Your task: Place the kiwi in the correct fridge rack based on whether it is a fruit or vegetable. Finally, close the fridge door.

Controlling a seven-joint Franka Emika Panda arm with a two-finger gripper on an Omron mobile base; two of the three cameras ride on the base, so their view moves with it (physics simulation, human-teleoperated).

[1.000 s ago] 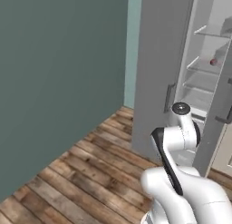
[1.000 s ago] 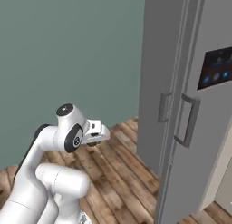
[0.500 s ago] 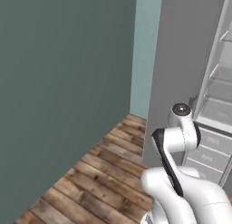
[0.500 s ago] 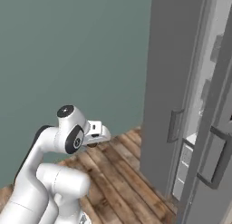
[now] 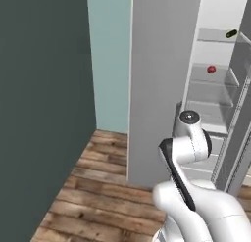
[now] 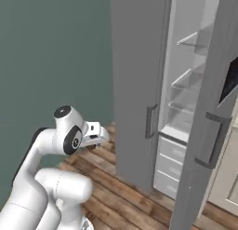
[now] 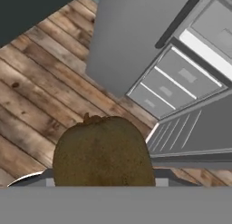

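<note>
end effector (image 6: 93, 141) holds kiwi (image 7: 103, 153) low, left of open fridge (image 6: 186, 103) | kiwi: light, fuzzy, soft; grip mid-body gently

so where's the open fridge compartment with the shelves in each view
Left base view: the fridge shelves sit at upper right, past the grey door.
Right base view: upper right, between the two doors.
Hand view: only the lower drawers, upper right.
Shared landmark: the wooden floor.
</note>
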